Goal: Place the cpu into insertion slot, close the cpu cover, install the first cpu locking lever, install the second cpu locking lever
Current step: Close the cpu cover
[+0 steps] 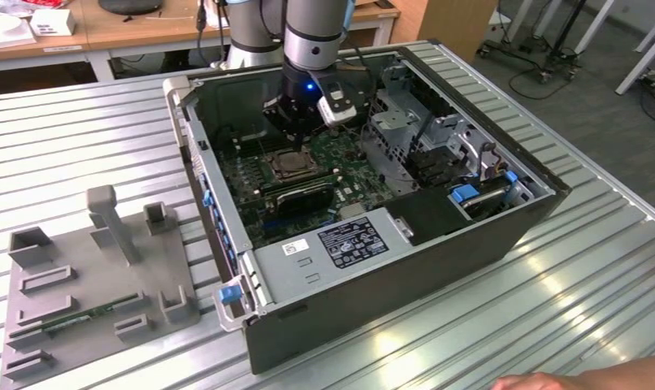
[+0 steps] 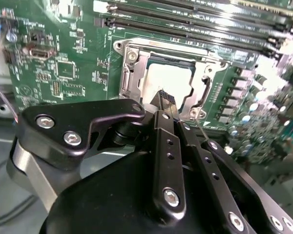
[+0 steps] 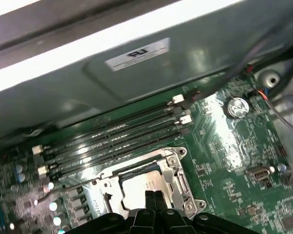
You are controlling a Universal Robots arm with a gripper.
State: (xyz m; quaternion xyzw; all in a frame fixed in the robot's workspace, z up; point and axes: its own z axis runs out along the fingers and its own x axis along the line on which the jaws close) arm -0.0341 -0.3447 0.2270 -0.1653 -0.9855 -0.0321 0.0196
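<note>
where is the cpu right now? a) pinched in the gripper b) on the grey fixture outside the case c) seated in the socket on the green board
c: in the second wrist view the cpu lies flat down on the green board, framed by the cpu cover, just beyond the shut, empty gripper.

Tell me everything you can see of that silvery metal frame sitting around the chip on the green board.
The cpu cover is a thin, silvery metal plate, roughly square, with a cut-out centre. It appears to lie flat over the insertion slot on the green circuit board, beside the long black memory slots. Through its opening shows the pale metal top of the cpu. The gripper, shut, hangs close over one edge; whether they touch cannot be told.
</note>
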